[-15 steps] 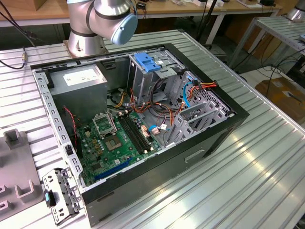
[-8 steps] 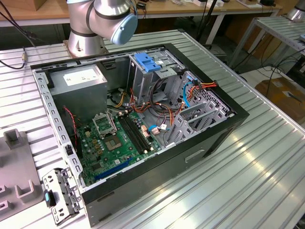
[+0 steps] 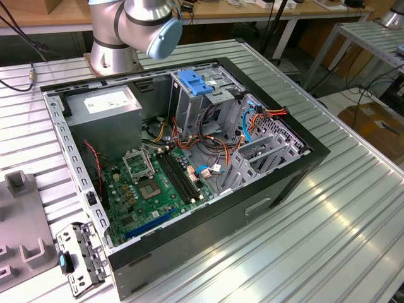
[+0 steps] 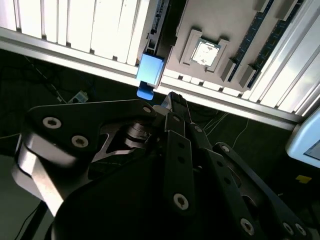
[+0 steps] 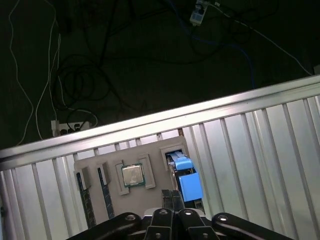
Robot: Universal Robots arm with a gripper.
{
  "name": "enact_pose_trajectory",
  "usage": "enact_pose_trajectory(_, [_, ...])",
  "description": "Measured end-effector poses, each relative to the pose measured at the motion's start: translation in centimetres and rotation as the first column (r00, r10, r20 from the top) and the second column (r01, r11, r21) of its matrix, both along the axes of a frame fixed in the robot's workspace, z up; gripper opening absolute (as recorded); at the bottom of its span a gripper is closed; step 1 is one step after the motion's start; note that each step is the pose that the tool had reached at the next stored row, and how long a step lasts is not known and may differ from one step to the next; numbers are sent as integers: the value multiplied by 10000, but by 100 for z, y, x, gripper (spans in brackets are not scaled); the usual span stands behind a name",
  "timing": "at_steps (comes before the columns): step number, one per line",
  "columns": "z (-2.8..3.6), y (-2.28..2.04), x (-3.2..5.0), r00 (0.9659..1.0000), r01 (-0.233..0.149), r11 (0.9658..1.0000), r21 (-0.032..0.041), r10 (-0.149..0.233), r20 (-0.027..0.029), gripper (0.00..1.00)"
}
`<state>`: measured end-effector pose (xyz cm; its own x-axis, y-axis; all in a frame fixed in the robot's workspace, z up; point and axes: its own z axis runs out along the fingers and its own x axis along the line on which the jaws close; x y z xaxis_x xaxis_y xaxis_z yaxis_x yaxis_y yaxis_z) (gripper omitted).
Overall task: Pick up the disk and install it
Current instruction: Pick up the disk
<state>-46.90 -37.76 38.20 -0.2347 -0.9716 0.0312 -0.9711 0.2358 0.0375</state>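
Note:
In both wrist views the disk (image 5: 186, 184) (image 4: 150, 71) stands on edge in a slot of a grey fixture plate (image 5: 150, 172) (image 4: 235, 30). I see its thin dark edge and a blue plastic rail end. My gripper (image 5: 171, 196) (image 4: 174, 101) hangs above the fixture, close to the disk's blue end and apart from it. Its fingers are pressed together with nothing between them. In the exterior view the open computer case (image 3: 297, 183) lies on the ribbed metal table, and its metal drive cage (image 3: 189, 107) carries a blue latch (image 3: 196, 82).
The fixture also holds a processor chip (image 5: 132, 175) and memory sticks (image 5: 85, 200) near the table edge (image 5: 165, 117), with floor cables beyond. Inside the case are a green motherboard (image 3: 151, 189), a grey power supply (image 3: 104, 104) and loose wires. A perforated metal piece (image 3: 79, 259) lies beside the case.

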Motion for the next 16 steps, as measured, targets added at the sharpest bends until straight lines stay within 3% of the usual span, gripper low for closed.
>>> enact_pose_trajectory(5, [0, 0, 0, 10000, -9, 10000, -1, 9, 0, 11])
enact_pose_trajectory(9, [0, 0, 0, 9990, -442, 9990, -1, 442, 8, 11])
enact_pose_trajectory(13, [-7, 2, 0, 9932, -1166, 9932, -4, 1166, 8, 11])
enact_pose_trajectory(16, [-42, 49, 0, 9893, -1460, 9893, -20, 1460, 10, 11])
